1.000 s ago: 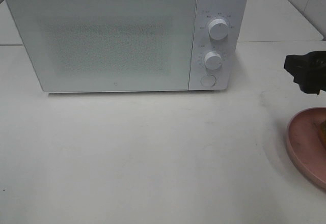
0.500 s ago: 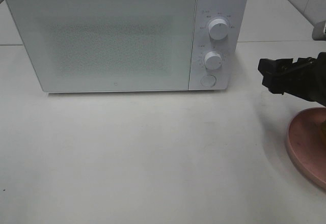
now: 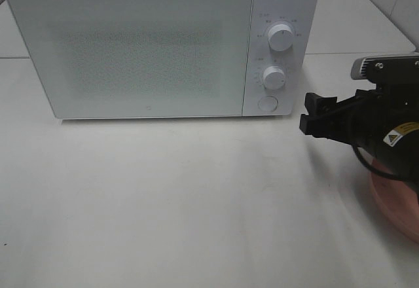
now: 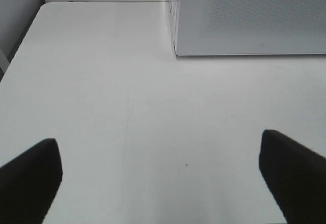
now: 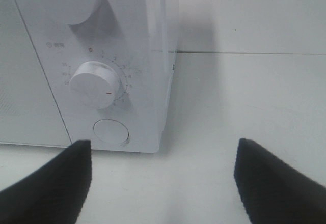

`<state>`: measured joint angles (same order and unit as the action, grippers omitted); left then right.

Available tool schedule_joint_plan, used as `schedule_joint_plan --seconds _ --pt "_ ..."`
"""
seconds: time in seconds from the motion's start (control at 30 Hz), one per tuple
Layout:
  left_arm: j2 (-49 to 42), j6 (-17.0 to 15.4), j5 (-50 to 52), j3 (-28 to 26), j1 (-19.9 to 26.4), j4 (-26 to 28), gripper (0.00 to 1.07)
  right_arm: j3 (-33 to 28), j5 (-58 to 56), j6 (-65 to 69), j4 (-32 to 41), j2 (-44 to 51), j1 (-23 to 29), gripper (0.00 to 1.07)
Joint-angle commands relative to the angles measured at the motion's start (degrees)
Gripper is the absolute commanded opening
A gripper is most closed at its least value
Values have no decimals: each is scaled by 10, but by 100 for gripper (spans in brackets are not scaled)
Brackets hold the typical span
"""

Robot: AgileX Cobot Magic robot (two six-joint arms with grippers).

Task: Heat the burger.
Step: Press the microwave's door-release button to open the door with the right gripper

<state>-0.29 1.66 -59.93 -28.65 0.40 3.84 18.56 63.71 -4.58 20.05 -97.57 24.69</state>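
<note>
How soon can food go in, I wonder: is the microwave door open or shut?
Shut. In the high view the microwave door lies flush beside the control panel, with no cavity showing.

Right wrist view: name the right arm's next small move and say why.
Probably ease the right gripper left and back from the microwave to line up with the round button under the lower dial. The microwave door is shut, so nothing can go in yet. The jaws stand open and empty, aimed past the right edge of the control panel with that button off to the left.

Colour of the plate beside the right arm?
The plate is pink; it shows best in the exterior high view.
</note>
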Motion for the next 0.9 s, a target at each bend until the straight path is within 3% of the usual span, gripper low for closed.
schedule_joint_plan --seconds 0.03,0.43,0.9 --pt "-14 -2 5 2 -3 -2 100 -2 50 -30 58 -17 48 75" --pt "-14 -2 5 2 -3 -2 100 -2 123 -29 180 -73 183 75" --pt "-14 -2 5 2 -3 -2 100 -2 142 20 195 -79 202 75"
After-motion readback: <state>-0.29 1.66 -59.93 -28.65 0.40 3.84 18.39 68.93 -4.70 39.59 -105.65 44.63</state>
